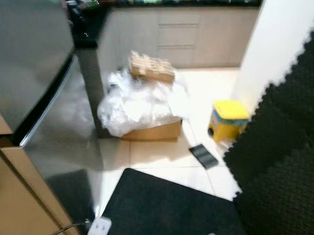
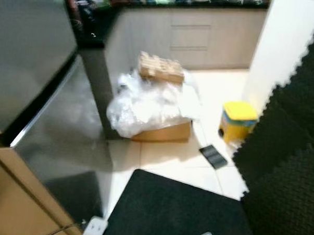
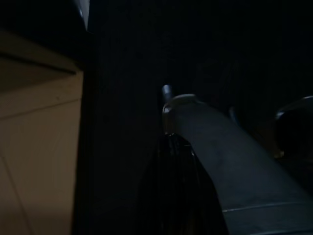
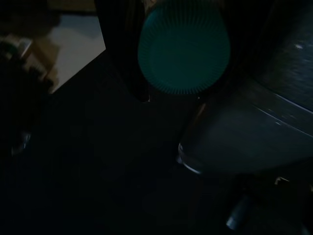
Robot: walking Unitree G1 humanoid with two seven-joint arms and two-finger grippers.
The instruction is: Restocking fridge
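Observation:
The steel fridge stands at my left with both doors closed; its lower door reflects the floor. In the dark right wrist view my right gripper is shut on a container with a round, ribbed teal lid, and black fingers flank the lid. My left gripper hangs in shade beside a tan cabinet side. The head views are blurred.
A cardboard box with a clear plastic bag and an egg carton on top sits by the fridge corner. A yellow bin stands right of it. Black mat underfoot, black foam panels at right, counter cabinets behind.

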